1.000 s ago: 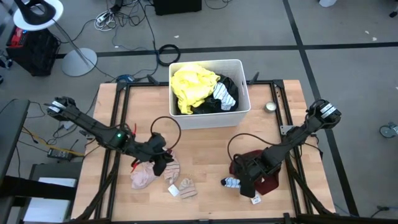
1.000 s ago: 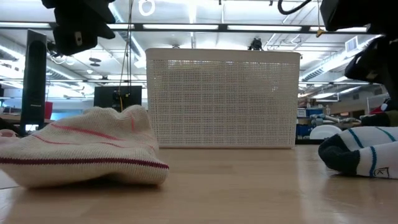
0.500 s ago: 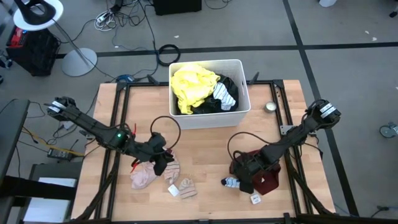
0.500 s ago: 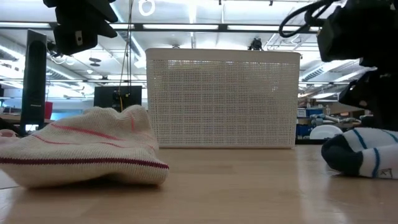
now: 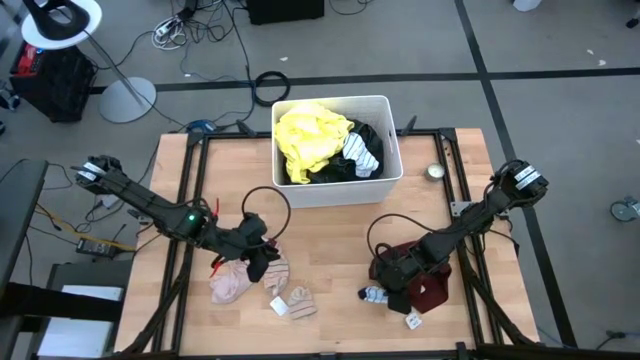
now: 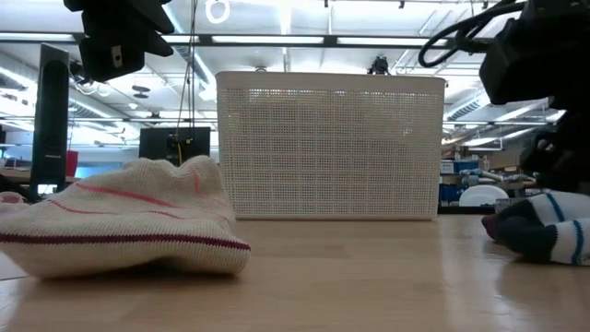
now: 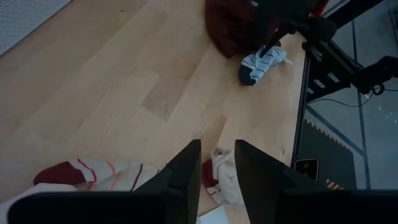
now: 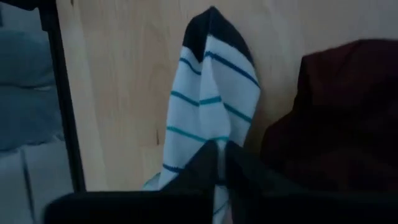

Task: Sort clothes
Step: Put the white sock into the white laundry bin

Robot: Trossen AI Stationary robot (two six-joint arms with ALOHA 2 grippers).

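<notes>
A white sock with teal stripes and a dark tip (image 5: 375,293) lies on the table beside a maroon garment (image 5: 425,280). My right gripper (image 5: 393,288) is shut on this sock, which also shows in the right wrist view (image 8: 208,93) and in the low view (image 6: 548,240). My left gripper (image 5: 256,256) hovers open and empty over cream socks with red stripes (image 5: 272,270), next to a pale pink piece (image 5: 230,287). In its wrist view (image 7: 217,168) the fingers stand a little apart above a red-striped sock (image 7: 93,171). My right gripper pinches the striped sock between its two fingers at the end away from the dark tip (image 8: 208,140). The fingers come slanting down from the table's right and lie along the sock. The sock stretches out from the fingers with its dark tip (image 8: 211,25) on the table.
A white bin (image 5: 392,140) at the table's far middle holds a yellow garment (image 5: 310,135) and dark and striped clothes. Another cream sock (image 5: 300,302) and a white tag (image 5: 411,320) lie near the front edge. A small round metal thing (image 5: 434,171) sits at the far right.
My right gripper has come down a little and drawn its fingers closer together. It has slid the striped sock along the table toward the maroon garment. The white tag by the maroon garment still shows.
</notes>
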